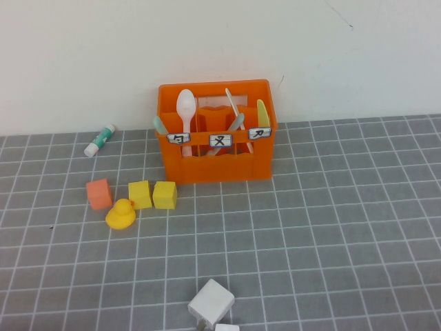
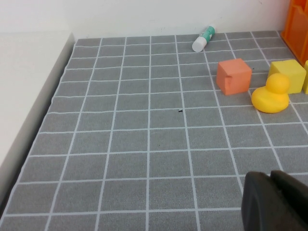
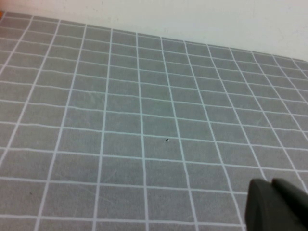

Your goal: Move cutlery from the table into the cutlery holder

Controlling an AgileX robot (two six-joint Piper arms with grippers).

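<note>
The orange cutlery holder point(image 1: 217, 169) stands at the back of the grey gridded table point(image 1: 331, 227). Upright in it are a pale spoon point(image 1: 186, 105), a mint green piece point(image 1: 160, 125), a white knife point(image 1: 231, 102), a grey fork point(image 1: 237, 123) and a yellow knife point(image 1: 262, 112). No cutlery lies on the table. Neither arm shows in the high view. My left gripper point(image 2: 270, 180) is shut and empty above bare table, with the holder's edge point(image 2: 298, 24) far off. My right gripper point(image 3: 272, 185) is shut and empty over bare grid squares.
A white-and-green glue stick point(image 1: 100, 140) lies at the back left. An orange block point(image 1: 99, 194), two yellow blocks point(image 1: 140, 194) point(image 1: 165, 195) and a yellow duck point(image 1: 120, 214) sit left of the holder. A white boxy object point(image 1: 211, 301) is at the near edge.
</note>
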